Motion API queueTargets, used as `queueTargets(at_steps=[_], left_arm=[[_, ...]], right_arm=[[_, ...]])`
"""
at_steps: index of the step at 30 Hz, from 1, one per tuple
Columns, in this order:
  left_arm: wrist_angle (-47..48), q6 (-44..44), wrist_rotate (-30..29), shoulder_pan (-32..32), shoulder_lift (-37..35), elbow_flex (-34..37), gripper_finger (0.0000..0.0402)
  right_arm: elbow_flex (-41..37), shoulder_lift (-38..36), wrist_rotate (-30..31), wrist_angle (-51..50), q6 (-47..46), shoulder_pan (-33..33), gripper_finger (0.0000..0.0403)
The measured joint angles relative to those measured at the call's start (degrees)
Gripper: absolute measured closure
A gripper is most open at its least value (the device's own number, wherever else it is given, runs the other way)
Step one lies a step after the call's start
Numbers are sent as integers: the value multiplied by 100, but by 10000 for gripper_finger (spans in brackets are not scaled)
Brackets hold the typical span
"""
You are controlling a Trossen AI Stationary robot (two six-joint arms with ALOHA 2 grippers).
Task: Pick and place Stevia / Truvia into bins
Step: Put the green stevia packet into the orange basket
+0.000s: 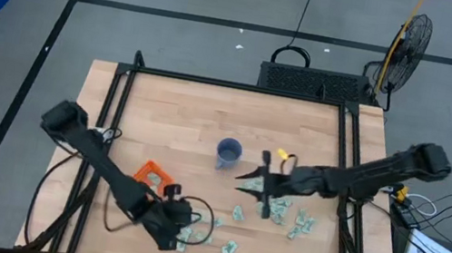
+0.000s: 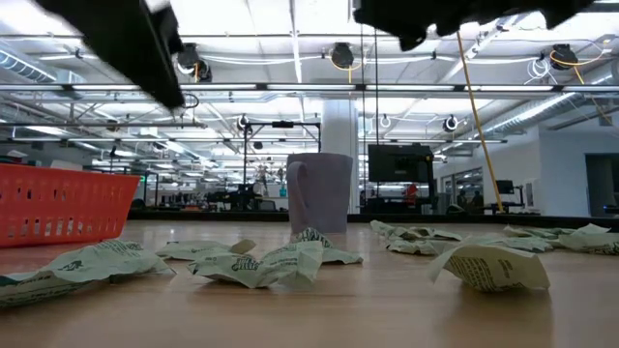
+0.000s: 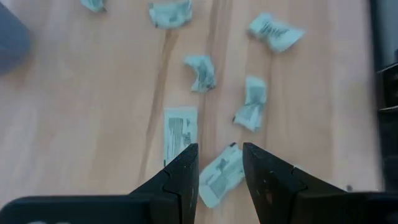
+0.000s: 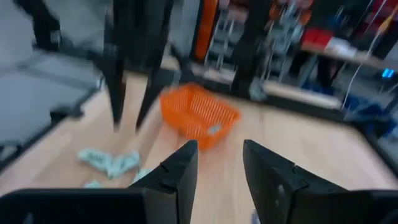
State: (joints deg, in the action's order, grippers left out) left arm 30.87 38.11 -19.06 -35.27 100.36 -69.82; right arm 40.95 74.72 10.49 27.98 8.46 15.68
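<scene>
Several packets (image 3: 252, 102) ahead of spread left claw (image 3: 221, 165), one between its tips, right claw (image 4: 219, 155) spread.

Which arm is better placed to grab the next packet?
Left. The left gripper hangs open just over a packet that shows between its fingers. The right gripper, also open, is raised and faces the orange bin, with no packet between its fingers.

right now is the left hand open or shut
Open. In the left wrist view the left hand shows a clear gap between its two fingers, with one packet lying on the table in that gap, not yet pinched.
</scene>
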Motion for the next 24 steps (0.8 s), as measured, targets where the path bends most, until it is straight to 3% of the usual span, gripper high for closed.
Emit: queueTargets(at_steps=[7,15,24], left_arm=[[-68,537,1308,195,654,7,270],[-45,190,976,193,972,7,270],[48,93,1037,241,1167,-15,281]], right_arm=[[-738,-725,19,1379,274,-166,282],[-737,-850,12,1604,330,-335,282],[-737,-850,-5,1251,20,-323,282]])
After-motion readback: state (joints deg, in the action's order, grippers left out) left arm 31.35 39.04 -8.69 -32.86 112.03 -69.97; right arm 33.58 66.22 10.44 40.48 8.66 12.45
